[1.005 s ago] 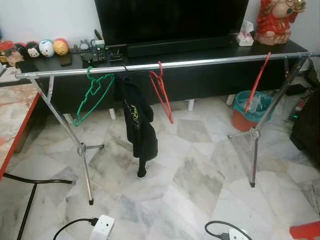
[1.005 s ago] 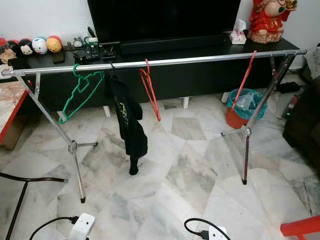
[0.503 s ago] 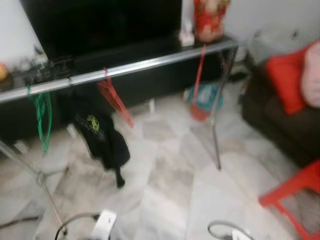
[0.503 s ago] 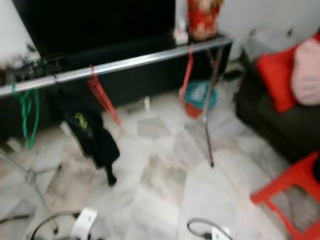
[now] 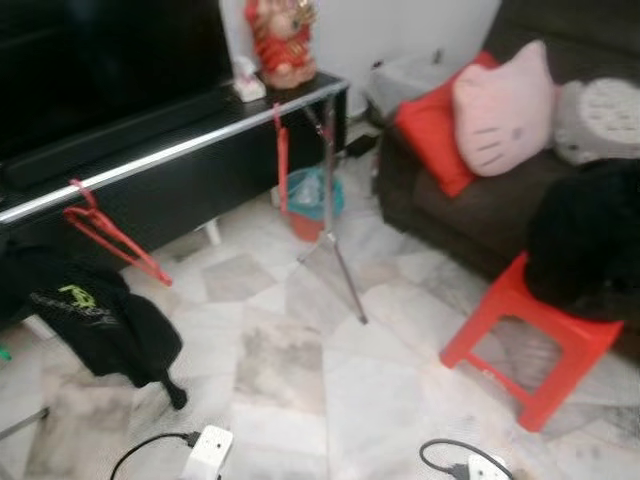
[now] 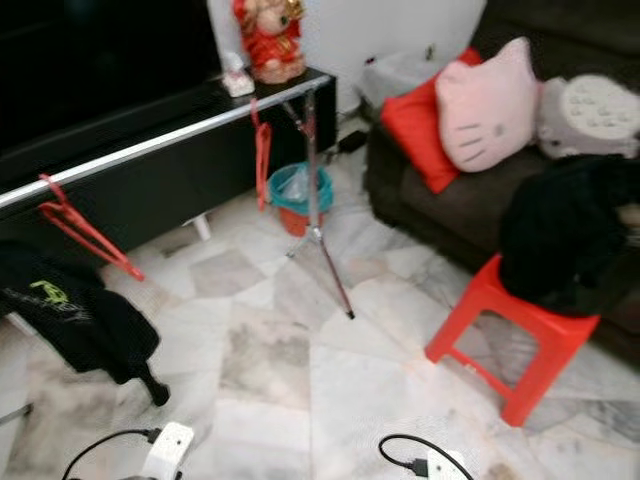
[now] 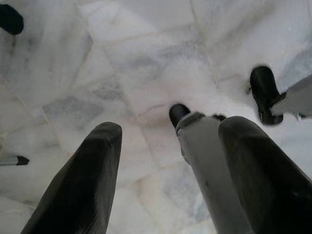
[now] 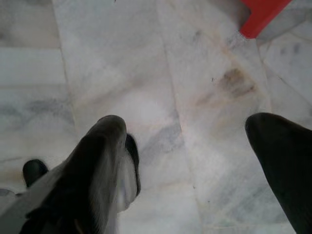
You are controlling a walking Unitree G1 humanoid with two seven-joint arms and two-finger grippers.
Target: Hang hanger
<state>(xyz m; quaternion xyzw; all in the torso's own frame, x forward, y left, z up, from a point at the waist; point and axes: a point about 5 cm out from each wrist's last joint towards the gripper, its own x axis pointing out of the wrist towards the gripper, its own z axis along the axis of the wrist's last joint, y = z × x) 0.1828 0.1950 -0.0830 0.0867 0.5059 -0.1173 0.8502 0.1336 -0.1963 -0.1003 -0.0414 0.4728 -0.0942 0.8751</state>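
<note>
A silver clothes rail (image 5: 150, 158) runs in front of the black TV cabinet. One red hanger (image 5: 110, 235) hangs on it at the left, and another red hanger (image 5: 282, 160) hangs near its right end. A black garment (image 5: 95, 320) droops from the rail at the far left. Both arms hang low over the marble floor. My left gripper (image 7: 173, 126) is open with nothing between its fingers. My right gripper (image 8: 185, 122) is open and empty too, with a red stool leg (image 8: 263, 14) beyond it.
A red plastic stool (image 5: 530, 330) with a black cloth (image 5: 590, 240) on it stands at the right, before a dark sofa (image 5: 470, 210) with red and pink cushions. The rack's leg (image 5: 340, 265) and a teal bin (image 5: 310, 190) sit on the floor.
The camera has swung to the right: the rail and garment have slid to the left of the picture, and the sofa and red stool have come into view.
</note>
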